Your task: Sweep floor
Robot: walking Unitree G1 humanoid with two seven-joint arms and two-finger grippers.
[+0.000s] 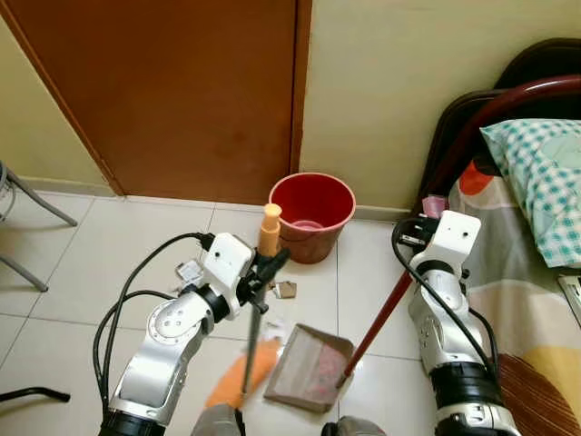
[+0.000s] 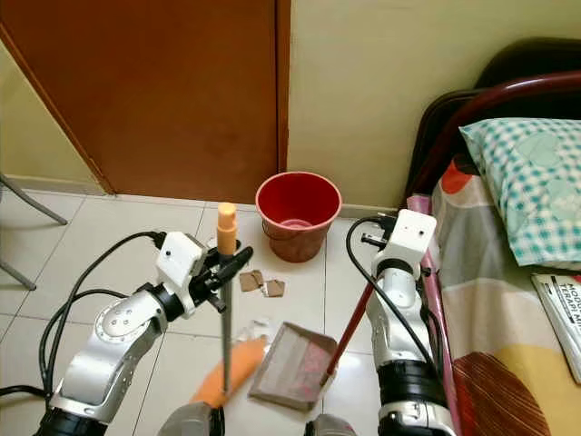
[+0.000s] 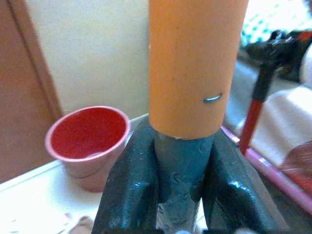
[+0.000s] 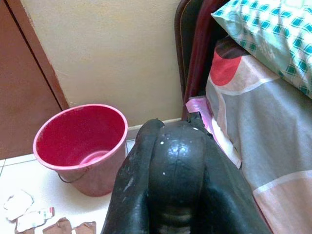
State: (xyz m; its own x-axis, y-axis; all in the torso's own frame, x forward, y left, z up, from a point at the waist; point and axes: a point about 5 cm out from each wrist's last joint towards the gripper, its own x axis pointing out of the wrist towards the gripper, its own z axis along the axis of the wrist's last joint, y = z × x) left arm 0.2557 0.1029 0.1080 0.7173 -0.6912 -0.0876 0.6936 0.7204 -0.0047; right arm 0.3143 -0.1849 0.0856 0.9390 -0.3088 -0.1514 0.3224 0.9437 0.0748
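The left claw [image 1: 263, 269] is clamped on the thin metal shaft of the broom [image 1: 248, 359] just under its orange handle cap [image 1: 270, 229], holding it close to upright, with the orange bristle head down on the tiled floor [image 1: 109, 245] right beside the dustpan [image 1: 309, 366]. The right claw [image 4: 178, 165] is closed around the black grip at the top of the dustpan's red handle [image 1: 383, 313], which slants down to the pan. Scraps of paper and cardboard [image 2: 259, 283] lie on the floor between the pan and the red bucket [image 1: 311, 214] against the wall, apart from both. To do this step well, I judge the dustpan's lip should stay flat on the tiles and steady while the broom reaches beyond the scraps, toward the bucket, and draws them back in short, low strokes, so light pieces do not skitter aside or slip beneath the lip.
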